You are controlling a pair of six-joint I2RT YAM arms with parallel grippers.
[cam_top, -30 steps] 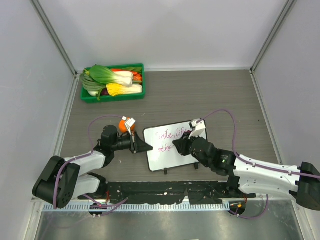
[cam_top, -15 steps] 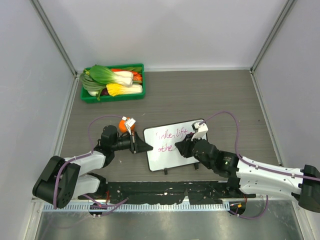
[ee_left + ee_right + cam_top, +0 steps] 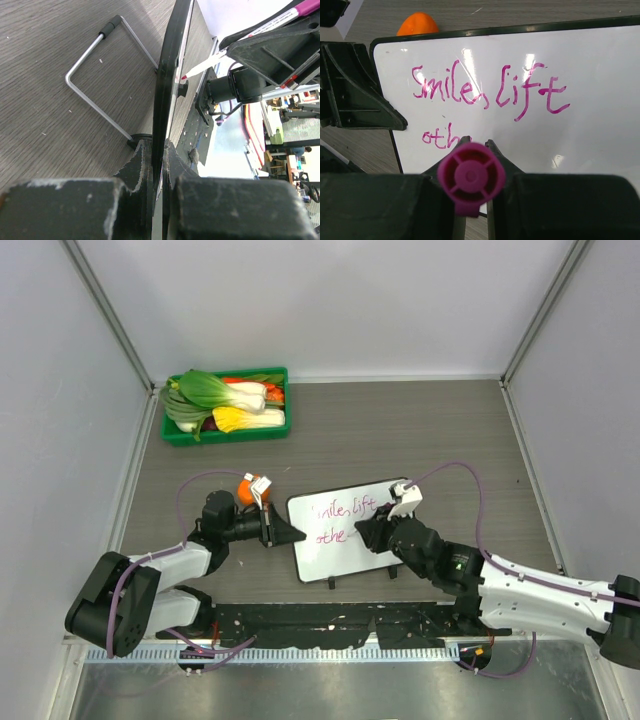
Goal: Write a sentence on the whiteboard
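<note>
Whiteboard (image 3: 340, 548) sentence (image 3: 485, 92) "Smiles lift / othe" (left end effector (image 3: 293, 533) pinching frame (image 3: 168, 75), right end effector (image 3: 363, 531) pinching marker (image 3: 471, 176))

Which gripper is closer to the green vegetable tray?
Left. The left gripper clamps the whiteboard edge below the green tray; the right gripper, holding the marker, is farther right.

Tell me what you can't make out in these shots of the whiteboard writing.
- The sentence: the end of its second line is hidden behind the marker in the right wrist view, and under the right hand from the top.
- Marker tip touching the whiteboard or not: the left wrist view is edge-on.
- Orange object: right wrist view, mostly behind the board's frame.
</note>
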